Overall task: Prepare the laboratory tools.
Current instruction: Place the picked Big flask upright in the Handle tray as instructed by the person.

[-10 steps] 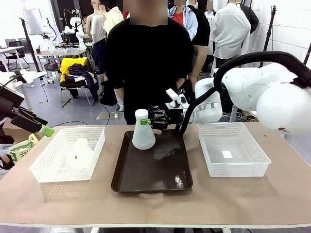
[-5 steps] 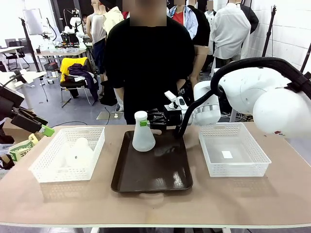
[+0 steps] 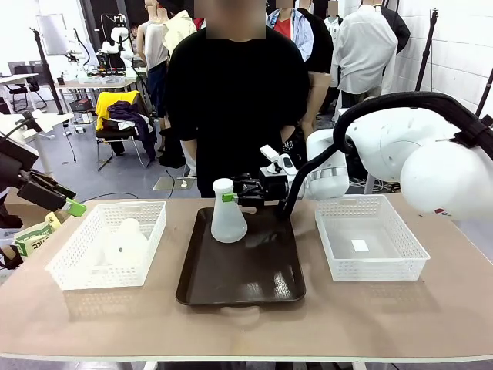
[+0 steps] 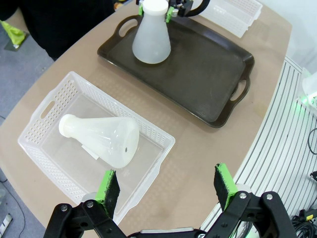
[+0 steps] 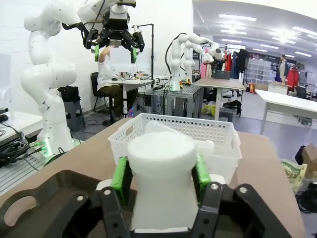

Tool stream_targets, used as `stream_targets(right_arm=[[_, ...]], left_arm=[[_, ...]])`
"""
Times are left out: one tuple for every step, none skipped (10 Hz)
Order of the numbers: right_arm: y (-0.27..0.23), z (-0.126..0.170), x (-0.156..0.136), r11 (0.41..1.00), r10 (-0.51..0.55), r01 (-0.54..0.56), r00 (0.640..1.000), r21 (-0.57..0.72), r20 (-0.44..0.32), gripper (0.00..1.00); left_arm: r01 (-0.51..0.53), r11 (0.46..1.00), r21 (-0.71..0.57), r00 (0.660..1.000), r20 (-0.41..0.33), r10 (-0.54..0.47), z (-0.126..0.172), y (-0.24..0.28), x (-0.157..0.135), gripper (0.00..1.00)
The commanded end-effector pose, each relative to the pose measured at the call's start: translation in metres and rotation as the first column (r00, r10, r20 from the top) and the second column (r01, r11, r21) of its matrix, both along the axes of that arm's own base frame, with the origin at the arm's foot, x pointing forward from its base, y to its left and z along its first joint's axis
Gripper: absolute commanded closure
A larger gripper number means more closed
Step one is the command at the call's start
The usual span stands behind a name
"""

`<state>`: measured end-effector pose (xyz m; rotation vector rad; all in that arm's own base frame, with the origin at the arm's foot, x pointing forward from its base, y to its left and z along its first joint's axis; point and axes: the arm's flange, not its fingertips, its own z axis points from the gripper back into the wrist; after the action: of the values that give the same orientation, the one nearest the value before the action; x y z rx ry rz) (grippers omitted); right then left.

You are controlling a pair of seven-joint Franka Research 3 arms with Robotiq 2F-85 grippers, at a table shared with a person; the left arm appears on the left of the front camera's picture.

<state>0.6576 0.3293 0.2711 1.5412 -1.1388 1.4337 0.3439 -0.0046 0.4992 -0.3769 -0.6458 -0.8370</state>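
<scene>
1. Surface: tan table [image 3: 385,316], matte, with a rounded near edge. One person [image 3: 235,100] in a black top stands at 12 o'clock, just behind the far edge.
2. Room: open workroom with a grey floor. More tables stand behind at 10 o'clock, and a chair [image 3: 115,127] there is draped in yellow and dark clothing.
3. Count: two flasks, two white mesh baskets, one dark brown tray and two grippers.
4. Tray [image 3: 254,281]: at table centre, long side running 12 to 6, glossy, with a handle cut-out at each end. It holds one upright flask [image 3: 228,221] at its 11 o'clock corner. The rest of the tray floor is bare.
5. Left basket [image 3: 69,274]: at 9 o'clock, just beside the tray but not touching it. The second flask [image 4: 106,139] lies in it on its side, frosted white.
6. Right basket [image 3: 370,268]: at 3 o'clock, apart from the tray. On its floor is one small white label [image 3: 360,246].
7. Right gripper [image 3: 228,196]: reaches in from 3 o'clock across the tray's far end. It is clamped on the upright flask's neck, with a green pad on either side just under the lip. I cannot tell whether the base bears on the tray.
8. Left gripper [image 4: 167,183]: hangs above the table edge past the left basket, at 9 o'clock. Its jaws are spread wide and grip nothing.
</scene>
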Motion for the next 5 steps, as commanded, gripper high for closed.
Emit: stream_targets(right_arm=[[0.0001, 0.0024, 0.0029, 1.000, 0.000, 0.000, 1.000, -0.005, -0.005, 0.01], [-0.0003, 0.0017, 0.0022, 1.000, 0.000, 0.000, 1.000, -0.010, -0.007, 0.00], [-0.0003, 0.0010, 0.0014, 1.000, -0.001, 0.001, 1.000, -0.010, -0.010, 0.00], [-0.0010, 0.0007, 0.0005, 1.000, -0.002, 0.002, 1.000, -0.016, -0.014, 0.00], [-0.0026, 0.0013, -0.0015, 1.000, -0.007, 0.006, 1.000, -0.025, -0.019, 0.00]], left_arm=[[0.008, 1.000, 0.001, 1.000, 0.001, -0.008, -0.0008, 0.0020, 0.0000, 0.00], [0.008, 1.000, 0.001, 1.000, 0.001, -0.008, -0.0008, 0.0020, 0.0000, 0.00], [0.008, 1.000, 0.001, 1.000, 0.001, -0.008, -0.0008, 0.0020, 0.0000, 0.00], [0.008, 1.000, 0.001, 1.000, 0.001, -0.008, -0.0008, 0.0020, 0.0000, 0.00], [0.008, 1.000, 0.001, 1.000, 0.001, -0.008, -0.0008, 0.0020, 0.0000, 0.00]])
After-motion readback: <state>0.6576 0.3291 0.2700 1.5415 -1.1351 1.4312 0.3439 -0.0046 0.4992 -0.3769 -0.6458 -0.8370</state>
